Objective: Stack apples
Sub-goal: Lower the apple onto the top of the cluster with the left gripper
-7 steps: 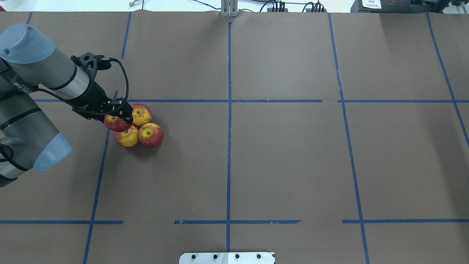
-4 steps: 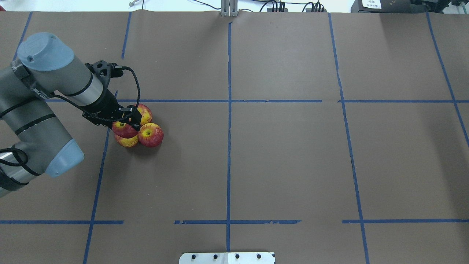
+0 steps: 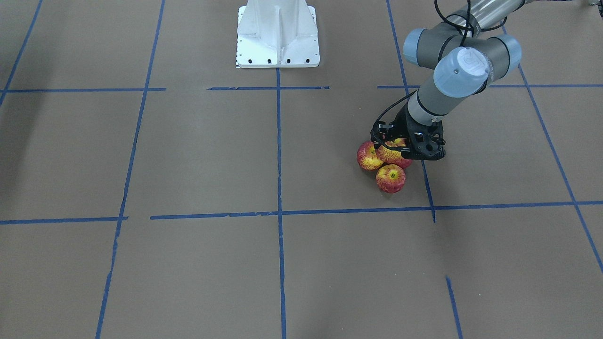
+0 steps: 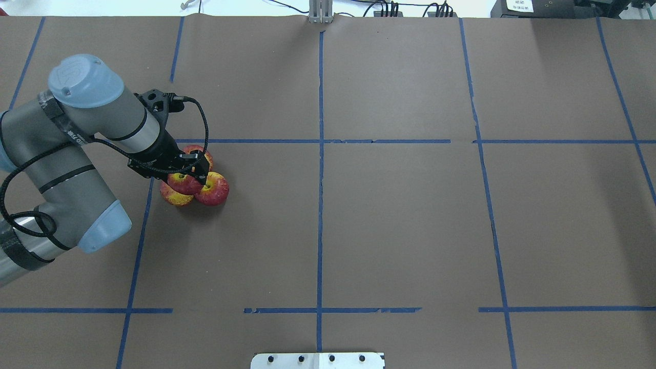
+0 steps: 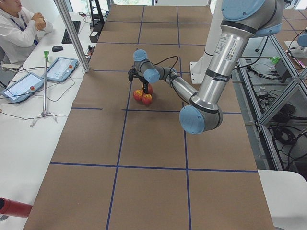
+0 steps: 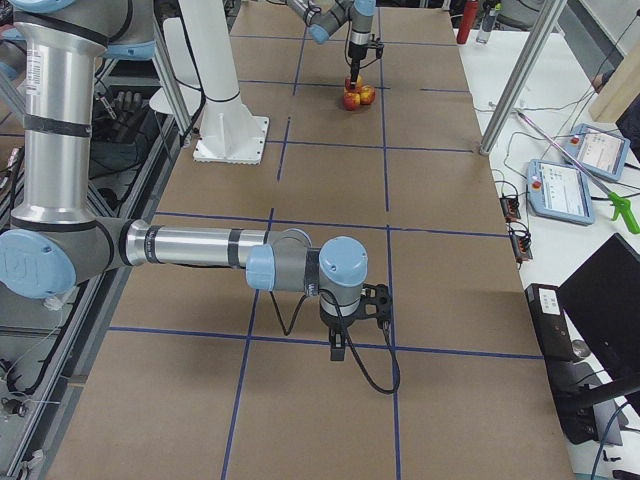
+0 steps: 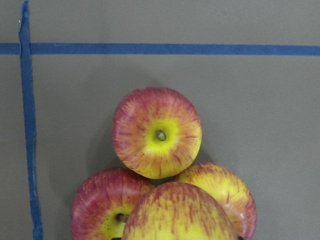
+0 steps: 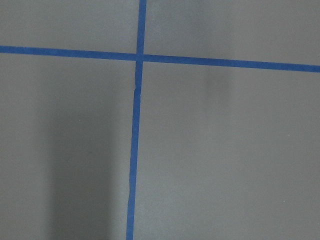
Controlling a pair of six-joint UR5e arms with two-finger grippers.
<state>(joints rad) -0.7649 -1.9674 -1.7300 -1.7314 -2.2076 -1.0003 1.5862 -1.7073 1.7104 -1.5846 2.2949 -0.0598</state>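
A: Where is the left claw recorded, and in what state?

B: It is noted at the left side of the counter. It is closed across the flanks of the fourth apple, which is held stem-up over the hollow among the three apples. Whether the fruit below has been touched yet cannot be told.

A: How are the three laid out?

B: They are packed touching in a triangle, just inside a corner of the blue tape lines. In the wrist view one is seen stem-up in full; the other two are partly covered by the held fruit.

A: Handling notes?

B: The apples are judged light, rigid and smooth-skinned. Being round, they are expected to roll. Hold is best taken at the widest girth, on opposite sides, with the stem kept vertical. A slow release centred on the hollow is advised, since an off-centre release could spread the base.

A: Further right?

B: The right claw is seen only in a side view, well apart from the apples. Its state cannot be told.
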